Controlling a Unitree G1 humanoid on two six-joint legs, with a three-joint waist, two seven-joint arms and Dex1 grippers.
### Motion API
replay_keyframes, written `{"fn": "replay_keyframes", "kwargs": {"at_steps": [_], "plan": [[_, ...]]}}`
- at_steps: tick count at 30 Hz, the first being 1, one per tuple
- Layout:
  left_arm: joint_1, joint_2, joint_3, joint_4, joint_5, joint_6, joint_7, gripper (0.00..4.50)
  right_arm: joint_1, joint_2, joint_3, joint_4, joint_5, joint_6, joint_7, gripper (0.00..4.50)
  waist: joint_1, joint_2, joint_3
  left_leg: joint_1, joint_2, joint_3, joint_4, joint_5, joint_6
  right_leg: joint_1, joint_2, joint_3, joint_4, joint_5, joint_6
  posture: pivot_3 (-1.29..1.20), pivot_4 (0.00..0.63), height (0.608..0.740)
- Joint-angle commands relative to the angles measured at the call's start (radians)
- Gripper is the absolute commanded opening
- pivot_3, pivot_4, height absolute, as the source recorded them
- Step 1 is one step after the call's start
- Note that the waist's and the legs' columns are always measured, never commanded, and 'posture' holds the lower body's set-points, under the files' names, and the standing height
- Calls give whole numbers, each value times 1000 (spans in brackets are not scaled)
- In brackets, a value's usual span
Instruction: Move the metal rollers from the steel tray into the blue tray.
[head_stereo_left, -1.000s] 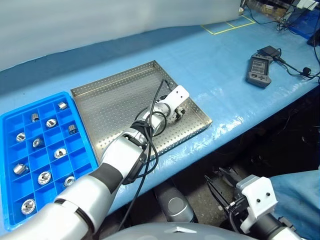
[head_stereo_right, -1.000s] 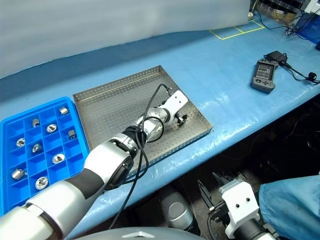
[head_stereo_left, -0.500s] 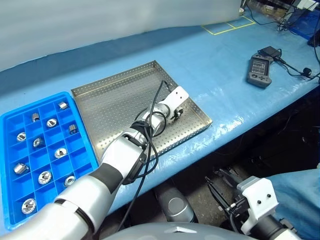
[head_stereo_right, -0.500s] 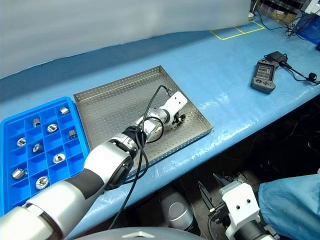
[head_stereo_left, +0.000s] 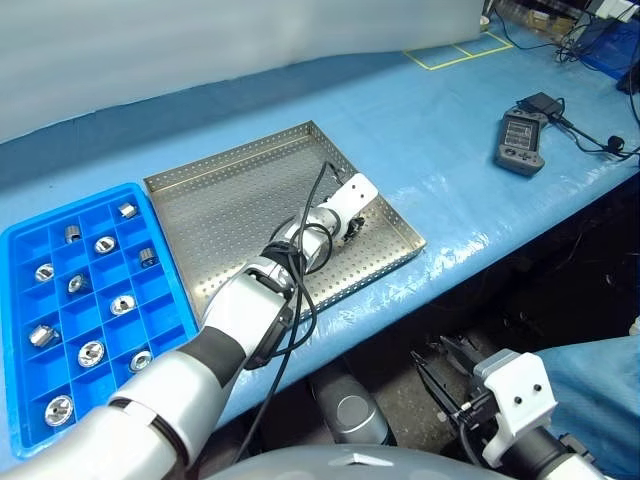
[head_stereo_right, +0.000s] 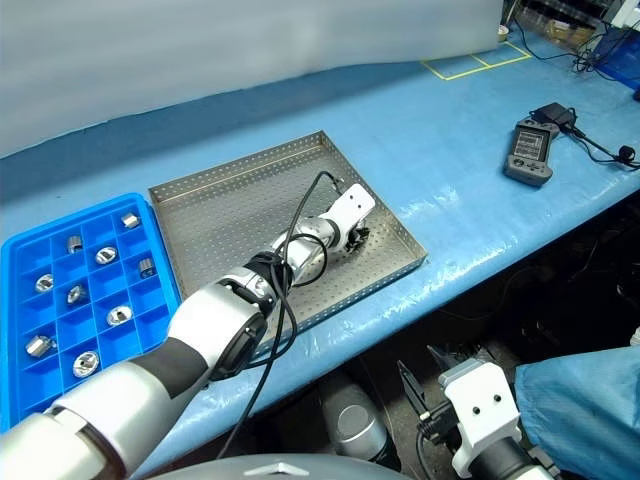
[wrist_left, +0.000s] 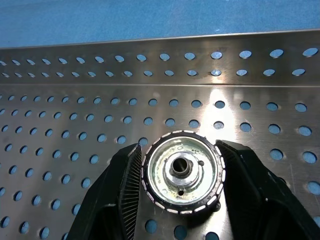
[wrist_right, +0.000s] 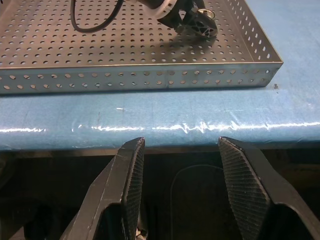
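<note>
The steel tray (head_stereo_left: 230, 200) lies on the blue table, with one metal roller (wrist_left: 182, 172) near its right rim. My left gripper (head_stereo_left: 352, 224) reaches down to that roller, and the wrist view shows both black fingers (wrist_left: 125, 185) pressed against its sides, shut on it. The roller rests on the perforated floor. To the left is the blue tray (head_stereo_left: 20, 235), holding several metal rollers (head_stereo_left: 103, 244) in separate compartments. My right gripper (wrist_right: 181, 145) hangs below the table's front edge, open and empty.
A grey handheld device (head_stereo_left: 520, 128) with a black cable lies at the right of the table. Yellow tape marks (head_stereo_left: 455, 50) sit at the far right. The table's front edge (wrist_right: 165, 127) runs just ahead of the right gripper.
My left gripper's fingers have closed in from wide apart onto the roller. Neither arm has moved.
</note>
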Motion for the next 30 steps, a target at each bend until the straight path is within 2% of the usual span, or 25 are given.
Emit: {"fn": "replay_keyframes", "kwargs": {"at_steps": [1, 4, 8, 9, 20, 30], "plan": [[20, -136, 17, -17, -10, -19, -15, 2554, -5, -3, -11, -37, 14, 4, -6, 2455, 2, 0, 0, 0, 0, 0, 0, 0, 0, 0, 0, 0, 0, 0, 0, -544, 150, 740], [20, -135, 18, -16, -8, -20, -16, 2554, -14, -3, -13, -37, 23, 12, -2, 2455, 5, 0, 0, 0, 0, 1, 0, 0, 0, 0, 0, 1, 0, 0, 1, -534, 150, 740], [22, -129, 18, -17, -4, -23, -22, 1757, -30, -12, -25, -37, 36, 25, 6, 2455, 8, 0, 0, 0, 0, 3, 0, -1, 1, 0, 0, 4, 0, 1, 2, -527, 150, 740], [22, -128, 16, -18, -1, -24, -23, 1724, -34, -14, -26, -37, 40, 26, 7, 2455, 9, 0, 0, 0, 0, 4, 0, -1, 1, 0, 0, 5, 0, 1, 2, -523, 150, 740], [5, -93, 66, -52, -49, -56, -69, 1724, -130, -7, -14, -37, 88, 84, 33, 2455, 41, -1, 0, 0, -1, 11, 1, -2, 4, -1, 1, 15, 0, 3, 6, -455, 150, 740], [20, -21, 119, -204, -117, -77, -110, 1724, -271, 21, -68, -37, 146, 195, 115, 2455, 137, 0, 0, 1, -1, 13, 1, -2, 5, -3, 2, 18, 0, 4, 8, -313, 150, 740]]}}
